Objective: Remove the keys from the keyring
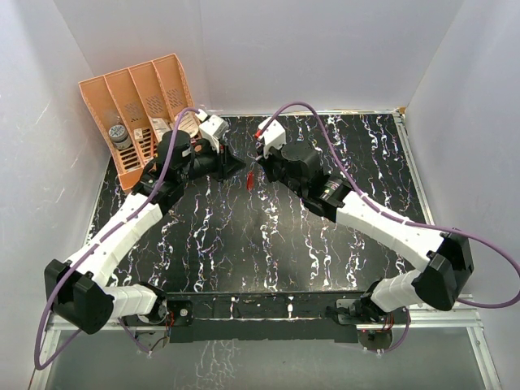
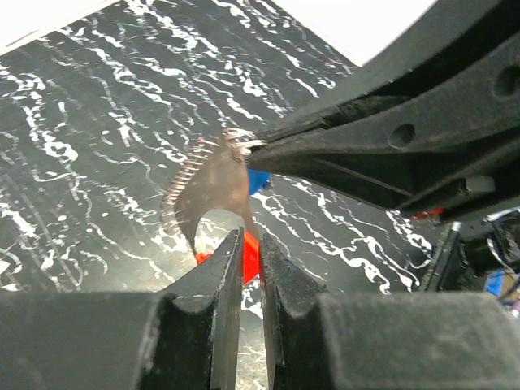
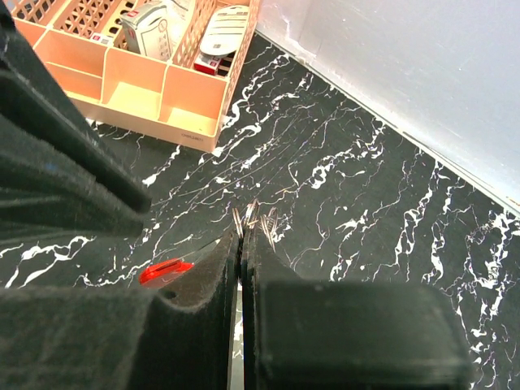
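Observation:
My left gripper (image 2: 252, 240) is slightly open by the red fob of the keyring (image 2: 250, 260), holding nothing, above the black marbled table. My right gripper (image 3: 244, 236) is shut on the thin silvery metal ring (image 3: 253, 216), whose coils stick out past its tips. In the left wrist view the right fingers (image 2: 341, 138) come in from the right. A blue key head (image 2: 258, 180) sits just under their tip, with a blurred silvery-brown piece (image 2: 213, 183) hanging beside it. In the top view the two grippers meet tip to tip over the red fob (image 1: 250, 177). The fob also shows in the right wrist view (image 3: 165, 270).
An orange slotted organizer (image 1: 138, 106) holding small items stands at the back left, close behind the left wrist; it also shows in the right wrist view (image 3: 122, 81). White walls (image 1: 325, 49) close the table on three sides.

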